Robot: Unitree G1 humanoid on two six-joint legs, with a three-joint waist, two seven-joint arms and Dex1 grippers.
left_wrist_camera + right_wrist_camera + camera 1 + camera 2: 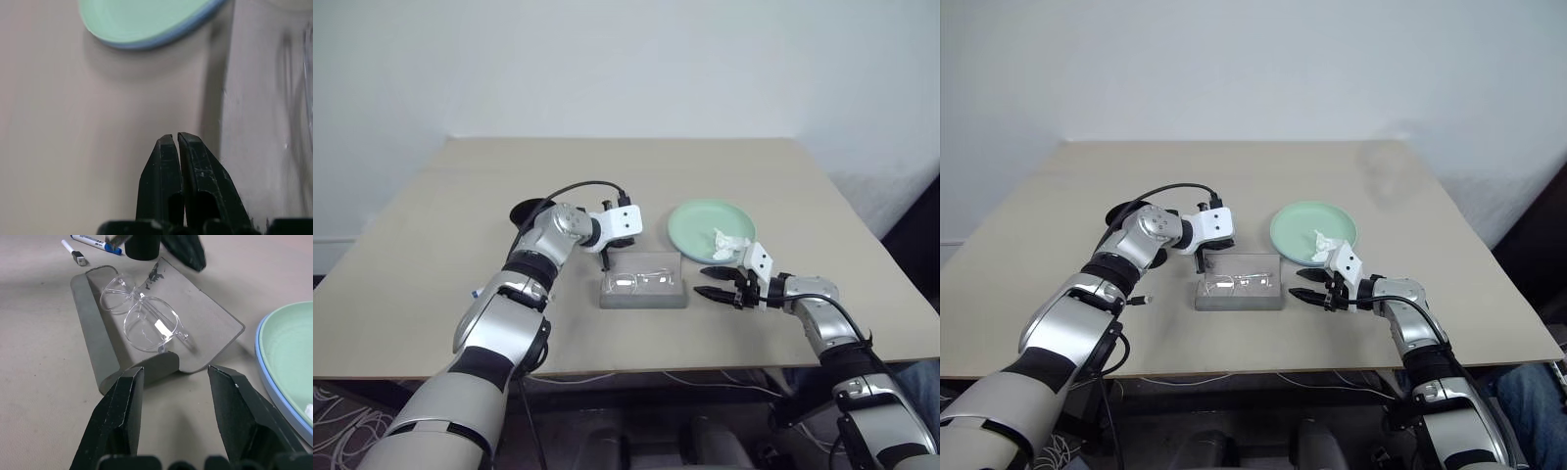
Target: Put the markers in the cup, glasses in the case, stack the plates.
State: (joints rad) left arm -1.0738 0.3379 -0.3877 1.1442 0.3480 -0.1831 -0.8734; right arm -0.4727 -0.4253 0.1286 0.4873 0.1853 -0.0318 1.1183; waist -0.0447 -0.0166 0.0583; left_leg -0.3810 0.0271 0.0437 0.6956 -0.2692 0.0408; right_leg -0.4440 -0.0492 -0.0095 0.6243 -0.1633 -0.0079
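Counting by kind:
Plates: two are seen, stacked, the mint green plate (pixel 703 227) lying on the light blue plate (pixel 266 372); of the blue one, a thin rim is all that shows beneath the green.
Tissue: one crumpled white tissue (pixel 728 243) is seen on the green plate.
Glasses: one clear pair of glasses (pixel 142 320) is laid in the open grey case (pixel 644 290) at the middle of the desk (pixel 431 225).
Case: one is counted; its opaque grey lid is open.
Markers: two are seen beyond the case, a blue-capped marker (pixel 95 242) and a thinner marker (pixel 73 253); only the blue-capped one is cut off at the frame edge.
Cup: one black cup (pixel 530 212) is seen, largely hidden behind the left arm.
Left hand (pixel 605 259): clenched on nothing, fingertips pressed together just above the desk at the case's far left corner.
Right hand (pixel 718 281): held released, empty, just right of the case and near the plates.
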